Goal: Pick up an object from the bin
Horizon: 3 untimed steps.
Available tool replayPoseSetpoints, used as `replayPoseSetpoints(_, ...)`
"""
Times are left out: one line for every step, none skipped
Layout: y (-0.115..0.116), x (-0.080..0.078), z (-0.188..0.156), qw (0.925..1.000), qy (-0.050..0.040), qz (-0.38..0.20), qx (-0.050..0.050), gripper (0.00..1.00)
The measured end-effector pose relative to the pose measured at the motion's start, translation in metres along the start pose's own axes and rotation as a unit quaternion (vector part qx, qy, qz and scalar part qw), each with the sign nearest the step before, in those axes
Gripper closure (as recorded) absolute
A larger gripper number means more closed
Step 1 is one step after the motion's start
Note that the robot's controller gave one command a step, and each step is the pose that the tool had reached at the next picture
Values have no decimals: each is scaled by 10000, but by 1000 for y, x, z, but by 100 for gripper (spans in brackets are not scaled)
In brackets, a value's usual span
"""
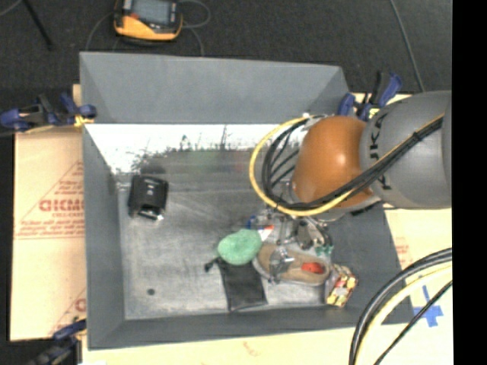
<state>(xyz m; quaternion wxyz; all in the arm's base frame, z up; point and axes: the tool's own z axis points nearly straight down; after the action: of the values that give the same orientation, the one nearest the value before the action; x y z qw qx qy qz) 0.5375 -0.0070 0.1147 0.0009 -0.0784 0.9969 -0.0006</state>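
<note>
my claw (283, 263) down at the bin's (213, 90) right side | above a tan oval thing (298, 277), green lump (238, 247) just beside | apart or together: I cannot tell

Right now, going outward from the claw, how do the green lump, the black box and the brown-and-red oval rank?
1. brown-and-red oval, right by the gripper, bin's front right.
2. green lump, just to the view's left of it.
3. black box, far left of the bin.

Dark, perhaps carpeted floor (243, 21) with an orange-black device (148, 15)
</note>
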Motion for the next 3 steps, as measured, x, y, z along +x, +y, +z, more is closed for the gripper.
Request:
replayPoseSetpoints(-5, -29, 41, 9944, -20, -1054, -8, 100)
replayPoseSetpoints(-5, -29, 41, 9944, -21, -1055, -7, 100)
replayPoseSetpoints(-9, -43, -80, 9892, -15, -1466, -4, 100)
